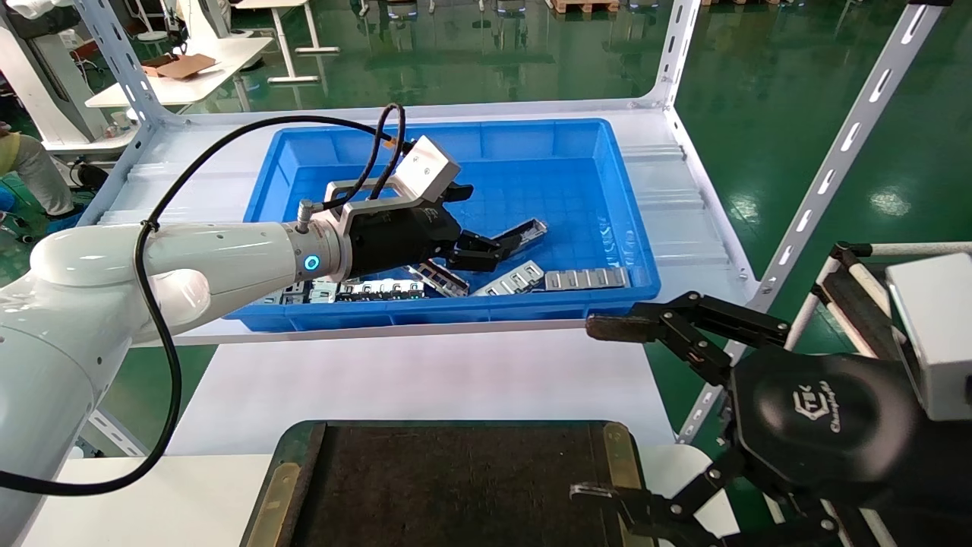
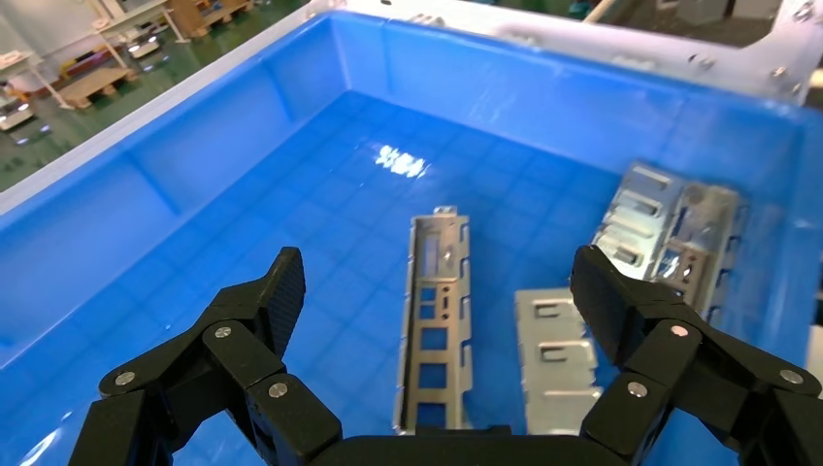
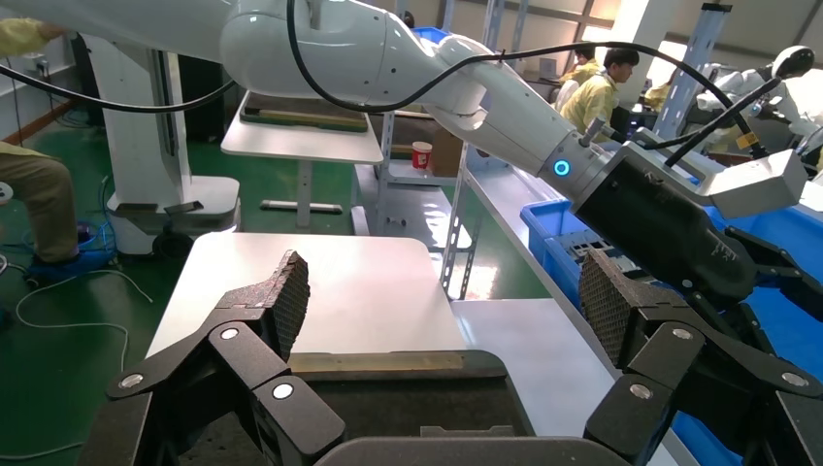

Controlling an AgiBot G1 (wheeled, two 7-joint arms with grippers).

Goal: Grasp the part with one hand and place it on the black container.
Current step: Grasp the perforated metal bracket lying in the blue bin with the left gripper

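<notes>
left pincer (image 2: pixel 437 282) – wide open, empty, over part (image 2: pixel 435 320) | right pincer (image 3: pixel 442 301) – open, parked

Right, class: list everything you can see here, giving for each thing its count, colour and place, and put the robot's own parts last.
Part: one, silver-grey with ladder-like cut-outs, lying on the floor of the blue bin, between the open fingers of the left pincer.
Other metal plates: several, silver, along the near side of the bin; exact count unclear.
Blue bin: one, blue, on the white shelf.
Shelf: one, white, behind the table.
Black container: one, black with brass-coloured side strips, on the white table, nearest the robot.
Left pincer: one, black, open, reaching into the bin.
Right pincer: one, black, open, beside the container's right edge.
</notes>
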